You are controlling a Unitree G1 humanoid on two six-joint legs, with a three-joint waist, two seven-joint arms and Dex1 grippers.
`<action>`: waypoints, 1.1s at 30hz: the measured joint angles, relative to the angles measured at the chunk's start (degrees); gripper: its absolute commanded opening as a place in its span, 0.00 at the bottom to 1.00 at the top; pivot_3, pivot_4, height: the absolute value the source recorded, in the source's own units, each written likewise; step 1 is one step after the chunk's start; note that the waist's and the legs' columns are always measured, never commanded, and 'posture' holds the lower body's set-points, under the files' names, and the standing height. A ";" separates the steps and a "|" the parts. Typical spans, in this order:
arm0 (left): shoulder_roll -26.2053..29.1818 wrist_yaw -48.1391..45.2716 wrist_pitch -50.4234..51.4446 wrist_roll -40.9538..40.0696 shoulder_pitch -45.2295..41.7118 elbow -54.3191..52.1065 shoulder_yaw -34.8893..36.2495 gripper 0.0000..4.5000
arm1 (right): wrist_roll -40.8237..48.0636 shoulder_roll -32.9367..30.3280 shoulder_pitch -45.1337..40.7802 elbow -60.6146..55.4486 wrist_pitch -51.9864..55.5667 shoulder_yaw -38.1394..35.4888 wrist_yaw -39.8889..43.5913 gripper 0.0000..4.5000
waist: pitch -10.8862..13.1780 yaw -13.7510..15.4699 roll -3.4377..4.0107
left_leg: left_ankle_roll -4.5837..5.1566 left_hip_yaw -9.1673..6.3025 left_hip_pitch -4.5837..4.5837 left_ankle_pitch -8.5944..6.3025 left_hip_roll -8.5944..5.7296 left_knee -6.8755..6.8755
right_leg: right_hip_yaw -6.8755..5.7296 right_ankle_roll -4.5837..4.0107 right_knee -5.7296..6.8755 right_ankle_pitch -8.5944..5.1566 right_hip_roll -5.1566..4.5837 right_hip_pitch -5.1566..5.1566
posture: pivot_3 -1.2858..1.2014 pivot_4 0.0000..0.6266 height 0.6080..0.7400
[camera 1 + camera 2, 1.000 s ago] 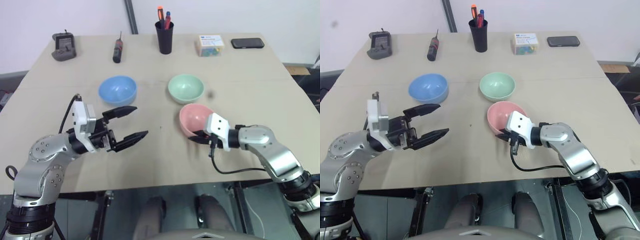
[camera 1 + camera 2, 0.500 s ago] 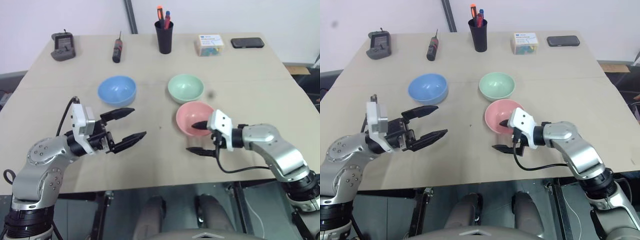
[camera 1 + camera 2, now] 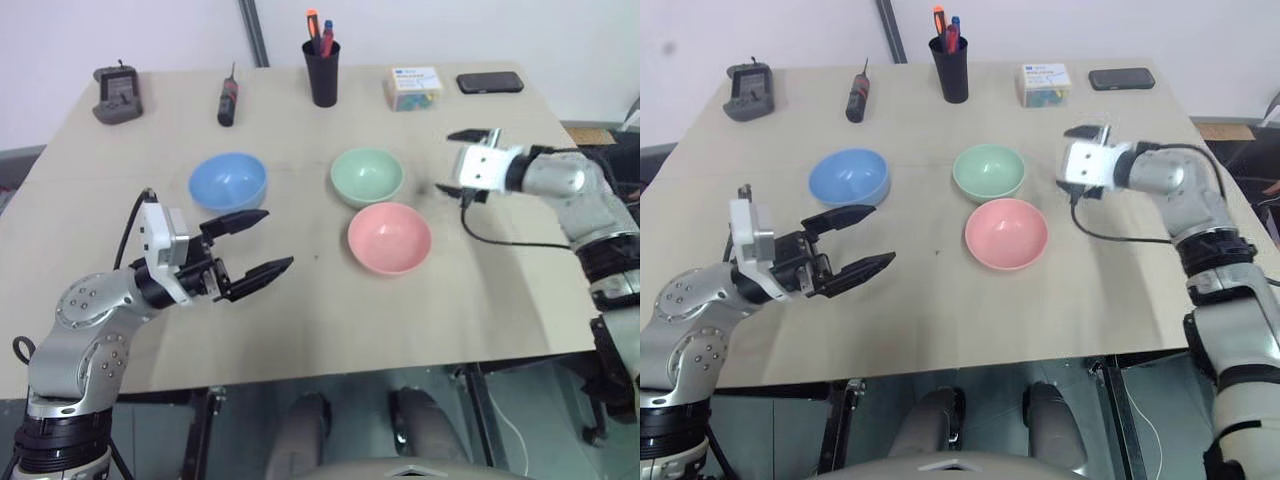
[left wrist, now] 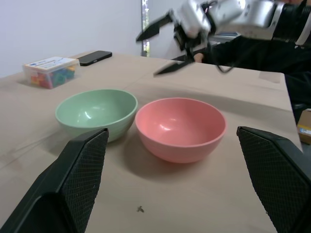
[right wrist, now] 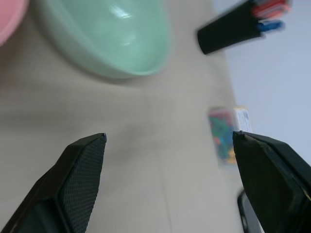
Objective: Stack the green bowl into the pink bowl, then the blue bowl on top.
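Three bowls stand apart and upright on the table. The green bowl (image 3: 368, 176) is just behind the pink bowl (image 3: 389, 238), and the blue bowl (image 3: 228, 181) is further left. My right gripper (image 3: 448, 162) hovers open and empty to the right of the green bowl, above the table. It also shows past the bowls in the left wrist view as the right gripper (image 4: 163, 48). My left gripper (image 3: 277, 238) is open and empty, level above the table, in front of the blue bowl and pointing towards the pink bowl (image 4: 181, 127).
Along the far edge stand a black device (image 3: 117, 95), a screwdriver (image 3: 229, 97), a black pen cup (image 3: 322, 75), a small box of coloured bits (image 3: 413, 88) and a phone (image 3: 490, 82). Bare tabletop (image 3: 330, 310) lies in front of the bowls.
My right gripper opened and let go of the pink bowl's rim. It then rose and swung back and right to beside the green bowl. The pink bowl now sits flat. The left arm kept still.
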 measured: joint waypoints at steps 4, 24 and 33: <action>0.03 0.94 0.26 -0.06 2.87 -1.39 1.28 1.00 | -7.17 4.56 -4.11 9.57 -8.04 4.82 -8.78 0.97 | 0.01 -0.69 0.01 | -0.01 0.06 -0.03 0.00 -0.01 -0.04 | 0.10 0.00 -0.03 0.00 -0.02 -0.06 | 0.52 0.24 1.00; -0.05 6.73 2.30 -3.36 14.42 -11.91 9.37 1.00 | -17.50 10.66 -9.66 21.60 -13.24 10.01 -18.04 0.00 | 0.02 -0.69 0.02 | 0.00 -0.03 0.11 0.00 -0.02 0.00 | 0.10 -0.01 0.12 0.01 0.00 0.01 | 0.52 0.24 1.00; -0.28 7.88 2.27 -3.34 13.52 -11.76 9.16 1.00 | -10.70 4.39 -14.34 18.80 -19.96 5.28 -7.19 0.00 | 0.02 -0.63 0.03 | 0.14 -0.02 0.08 -0.09 -0.02 0.00 | 0.07 -0.01 0.07 0.01 -0.01 0.03 | 0.52 0.24 1.00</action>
